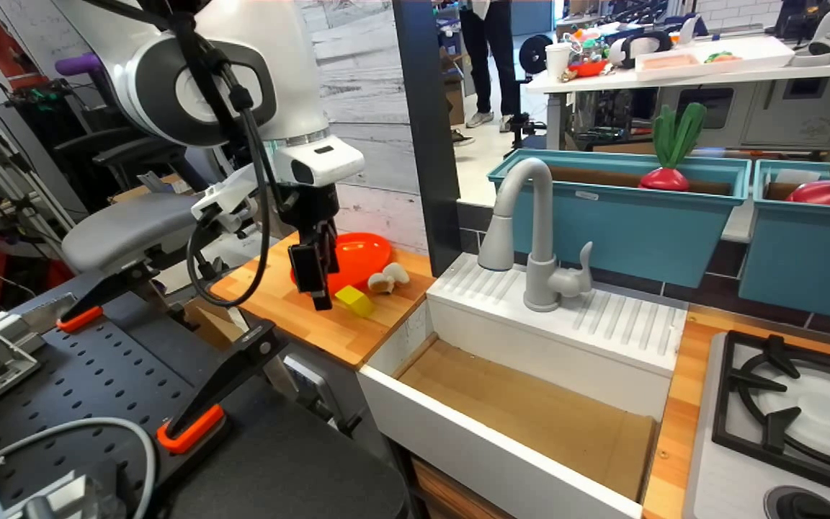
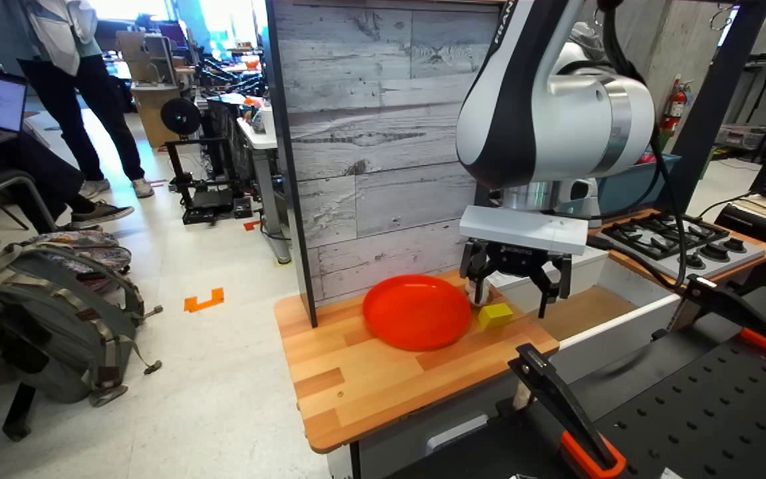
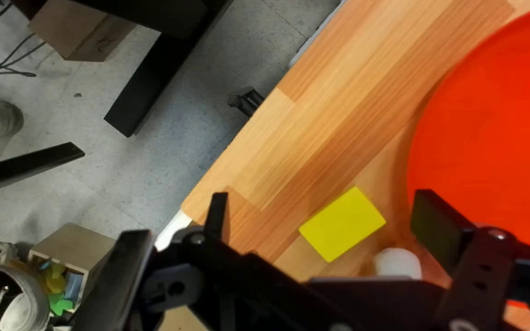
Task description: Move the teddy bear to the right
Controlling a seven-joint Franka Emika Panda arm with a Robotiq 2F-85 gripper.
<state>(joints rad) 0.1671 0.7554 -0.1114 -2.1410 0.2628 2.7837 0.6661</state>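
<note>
The teddy bear (image 1: 390, 277) is a small pale, lumpy toy on the wooden counter, between the red-orange bowl and the sink. In an exterior view the gripper's finger partly covers the teddy bear (image 2: 485, 291). In the wrist view only a whitish rounded part of the teddy bear (image 3: 397, 263) shows above the gripper body; the rest is hidden. My gripper (image 3: 322, 197) is open and empty, its fingers wide apart. In both exterior views the gripper (image 1: 326, 290), (image 2: 512, 307) hangs pointing down, above the counter near the toy and block.
A yellow block (image 3: 342, 224) lies beside the teddy bear and appears between the fingers in the wrist view. The red-orange bowl (image 2: 416, 313) lies next to both. The sink (image 1: 501, 461), with its faucet (image 1: 541, 238), adjoins the counter (image 2: 370, 406). A wall panel (image 2: 383, 186) stands behind.
</note>
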